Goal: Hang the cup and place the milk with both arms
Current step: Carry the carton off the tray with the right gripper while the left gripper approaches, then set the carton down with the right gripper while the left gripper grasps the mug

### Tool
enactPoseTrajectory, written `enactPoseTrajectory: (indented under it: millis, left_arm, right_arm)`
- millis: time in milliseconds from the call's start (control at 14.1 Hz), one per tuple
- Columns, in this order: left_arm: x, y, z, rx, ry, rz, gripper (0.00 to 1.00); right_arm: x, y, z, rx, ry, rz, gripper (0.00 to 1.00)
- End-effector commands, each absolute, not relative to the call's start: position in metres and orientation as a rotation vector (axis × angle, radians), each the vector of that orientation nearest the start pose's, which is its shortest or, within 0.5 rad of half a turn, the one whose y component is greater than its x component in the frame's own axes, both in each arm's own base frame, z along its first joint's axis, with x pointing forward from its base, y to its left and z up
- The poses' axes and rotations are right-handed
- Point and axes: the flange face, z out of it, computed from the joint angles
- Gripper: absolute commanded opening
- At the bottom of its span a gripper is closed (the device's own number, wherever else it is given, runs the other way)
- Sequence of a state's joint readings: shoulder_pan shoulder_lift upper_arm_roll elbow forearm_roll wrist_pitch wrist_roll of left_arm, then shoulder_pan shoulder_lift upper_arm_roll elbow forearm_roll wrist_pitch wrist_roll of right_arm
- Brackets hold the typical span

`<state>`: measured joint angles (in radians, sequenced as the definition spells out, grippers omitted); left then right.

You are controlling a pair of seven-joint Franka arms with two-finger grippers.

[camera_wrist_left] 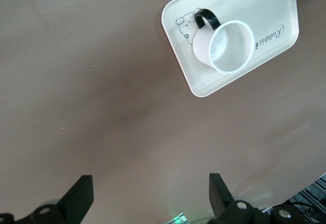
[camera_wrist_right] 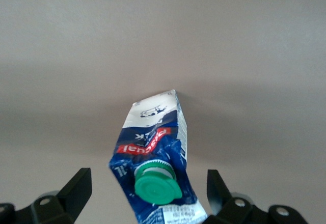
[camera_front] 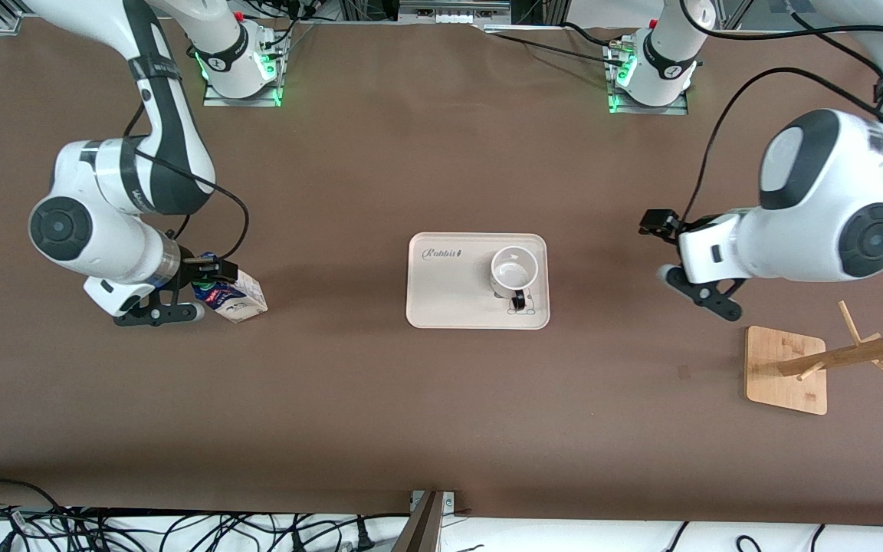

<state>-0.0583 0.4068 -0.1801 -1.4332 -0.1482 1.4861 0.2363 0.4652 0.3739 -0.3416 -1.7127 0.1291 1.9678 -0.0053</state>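
The white cup (camera_front: pixel 514 270) stands upright on a cream tray (camera_front: pixel 441 295) at mid-table, its black handle turned toward the front camera. It also shows in the left wrist view (camera_wrist_left: pixel 226 48) on the tray (camera_wrist_left: pixel 198 84). The blue and white milk (camera_front: pixel 234 299) is on the table near the right arm's end, standing upright. My right gripper (camera_front: pixel 162 313) is open at the milk's top. In the right wrist view the gripper (camera_wrist_right: pixel 147 183) has one finger on each side of the milk (camera_wrist_right: pixel 155 132), clear of it, with the green cap (camera_wrist_right: pixel 155 186) facing it. My left gripper (camera_front: pixel 706 295) is open and empty (camera_wrist_left: pixel 150 188) over bare table, beside the tray toward the left arm's end.
A wooden mug rack (camera_front: pixel 786 368) with a pegged pole (camera_front: pixel 855 356) stands near the left arm's end of the table, nearer the front camera than the left gripper. Cables lie along the table's front edge (camera_front: pixel 181 529).
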Motion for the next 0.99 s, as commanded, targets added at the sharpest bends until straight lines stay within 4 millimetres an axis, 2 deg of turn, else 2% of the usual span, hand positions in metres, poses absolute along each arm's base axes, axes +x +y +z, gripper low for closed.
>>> enactPoseTrajectory:
  millis: [0,71,283,354,495,636,778,919]
  left_arm:
    - [0.613,-0.199,0.449,-3.189,0.673,0.564,1.00]
    - [0.612,-0.214,0.446,-3.202,0.636,0.547,1.00]
    - [0.602,-0.281,0.426,-3.207,0.511,0.496,1.00]
    - [0.596,-0.306,0.416,-3.199,0.471,0.480,1.00]
    - [0.592,-0.341,0.386,-3.206,0.392,0.437,1.00]
    - [0.589,-0.369,0.356,-3.205,0.388,0.397,1.00]
    - [0.589,-0.382,0.335,-3.184,0.419,0.328,1.00]
    - [0.585,-0.392,0.313,-3.189,0.373,0.328,1.00]
  right_arm:
    - [0.638,0.099,0.418,-3.128,-0.140,0.120,1.00]
    - [0.639,0.101,0.432,-3.126,-0.144,0.125,1.00]
    - [0.633,0.092,0.495,-3.113,-0.140,0.089,1.00]
    - [0.626,0.089,0.516,-3.106,-0.147,0.062,1.00]
    - [0.616,0.080,0.549,-3.091,-0.145,-0.008,1.00]
    - [0.607,0.074,0.566,-3.104,-0.155,-0.010,1.00]
    - [0.604,0.070,0.573,-3.113,-0.161,-0.023,1.00]
    - [0.604,0.065,0.578,-3.117,-0.147,-0.027,1.00]
